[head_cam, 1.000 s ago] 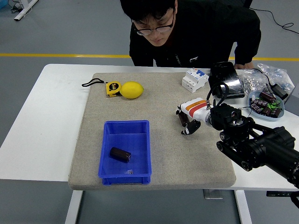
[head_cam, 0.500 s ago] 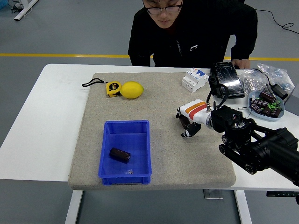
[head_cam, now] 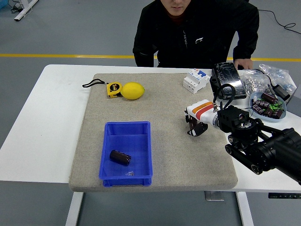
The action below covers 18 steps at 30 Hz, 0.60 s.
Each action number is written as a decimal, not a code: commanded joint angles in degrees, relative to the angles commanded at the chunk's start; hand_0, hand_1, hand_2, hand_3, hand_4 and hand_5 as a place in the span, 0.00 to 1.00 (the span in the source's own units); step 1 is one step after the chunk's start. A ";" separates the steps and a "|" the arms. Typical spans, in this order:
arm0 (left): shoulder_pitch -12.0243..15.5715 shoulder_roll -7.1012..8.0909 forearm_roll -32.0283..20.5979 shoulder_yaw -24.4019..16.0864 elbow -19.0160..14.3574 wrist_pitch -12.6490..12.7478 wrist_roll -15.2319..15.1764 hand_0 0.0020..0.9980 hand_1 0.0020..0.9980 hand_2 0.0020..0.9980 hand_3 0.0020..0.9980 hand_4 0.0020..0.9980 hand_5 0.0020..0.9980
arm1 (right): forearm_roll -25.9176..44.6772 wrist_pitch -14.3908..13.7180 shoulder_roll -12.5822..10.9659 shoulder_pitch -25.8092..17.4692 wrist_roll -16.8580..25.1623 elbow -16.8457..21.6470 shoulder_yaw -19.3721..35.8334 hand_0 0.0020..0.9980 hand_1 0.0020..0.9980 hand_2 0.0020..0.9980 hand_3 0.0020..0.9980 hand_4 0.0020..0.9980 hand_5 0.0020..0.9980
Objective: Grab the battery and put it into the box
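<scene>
A dark cylindrical battery lies on its side inside the blue box, near the middle of the box floor. The box stands on the grey mat, left of centre and toward the near edge. My right hand, white with an orange and red band at the wrist, hovers over the mat well to the right of the box. Its dark fingers hang down loosely and hold nothing. The left arm does not show.
A yellow lemon and a yellow tape measure lie at the mat's far left. A white breaker, a black device and a bowl of batteries sit far right. A person stands behind, one hand on the table.
My right hand has drawn back to the right, away from the box. The person has straightened up and leaned back. The battery stays in the box.
</scene>
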 joint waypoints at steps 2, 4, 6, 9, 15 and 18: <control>0.07 0.00 -0.12 0.09 0.00 0.01 -0.02 0.72 0.69 0.67 0.59 0.63 0.54 | -0.11 0.49 -0.12 0.00 -0.13 -0.08 0.05 0.31 0.45 0.57 0.59 0.81 0.28; 0.17 0.02 -0.36 0.27 0.01 0.05 -0.07 0.72 0.69 0.67 0.59 0.63 0.54 | -0.31 1.12 -0.29 -0.04 -0.35 -0.16 0.23 0.31 0.45 0.57 0.59 0.81 0.28; 0.23 0.04 -0.55 0.39 0.01 0.09 -0.12 0.72 0.69 0.67 0.59 0.63 0.54 | -0.58 1.76 -0.48 0.04 -0.50 -0.09 0.29 0.31 0.45 0.57 0.59 0.81 0.28; 0.33 0.06 -0.40 0.29 0.03 0.09 -0.15 0.72 0.69 0.67 0.59 0.63 0.54 | -1.14 2.66 -0.77 0.28 -0.42 0.37 0.43 0.34 0.47 0.60 0.63 0.82 0.28; 0.54 0.16 0.06 0.03 0.04 -0.02 -0.11 0.72 0.69 0.67 0.59 0.63 0.54 | -1.83 5.38 -1.03 0.91 -0.18 1.68 0.66 0.42 0.53 0.68 0.72 0.88 0.29; 0.60 0.21 0.14 0.03 0.02 -0.06 -0.08 0.72 0.69 0.67 0.59 0.63 0.54 | -2.17 6.26 -1.08 1.11 -0.23 2.08 0.66 0.42 0.53 0.68 0.72 0.88 0.29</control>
